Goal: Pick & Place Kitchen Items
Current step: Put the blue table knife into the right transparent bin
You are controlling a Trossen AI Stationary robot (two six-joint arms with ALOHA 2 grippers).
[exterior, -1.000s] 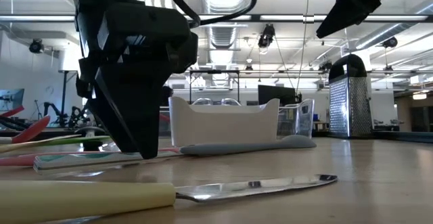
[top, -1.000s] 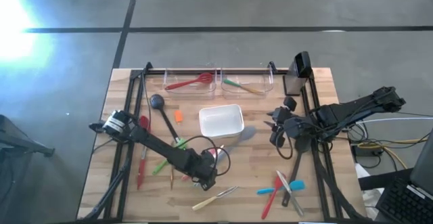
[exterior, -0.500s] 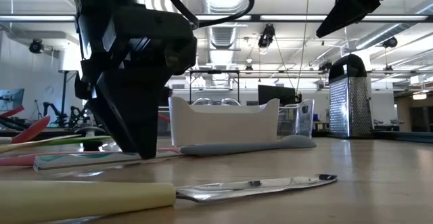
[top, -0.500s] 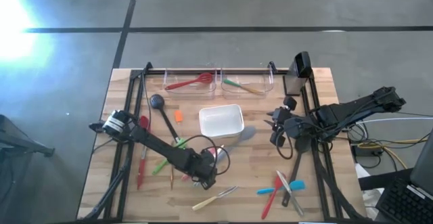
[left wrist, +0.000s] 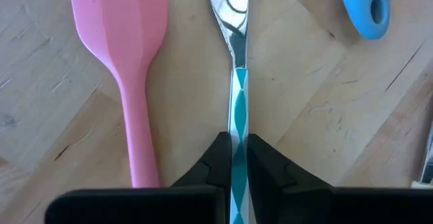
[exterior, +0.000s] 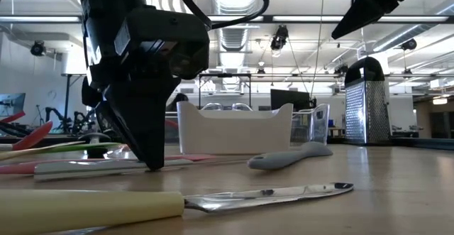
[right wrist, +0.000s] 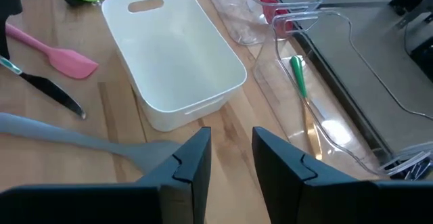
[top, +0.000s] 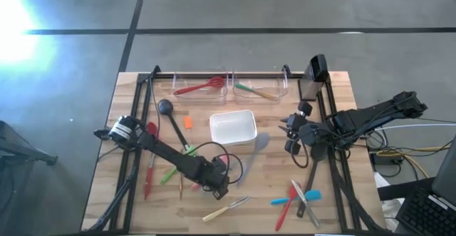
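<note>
Two dark arms show in the high view. The left gripper is down on the wooden tabletop just in front of the white rectangular plastic dish, among loose utensils. The right gripper hangs to the right of the dish, waiting. A long grey silicone spatula lies off the dish's front right corner, and a cream-handled steel knife lies further in front of the dish, past the left gripper.

Level with the tabletop, the low view has the left fingers pointing straight down with their tips at the wood. The knife lies in front of them and the dish stands behind.

From the left wrist, the fingers are pressed together on the thin teal-and-white patterned handle of a steel knife, which lies flat. A pink silicone spatula lies just beside it, and a blue handle end lies near the other side.

From the right wrist, the right fingers stand a little apart and hold nothing, with the dish ahead of them.

My worry is the pinch: the handle is slim and flat on the wood, so the tips may catch only its edges. The knife could then twist or slip out on the lift, or nudge the pink spatula.
</note>
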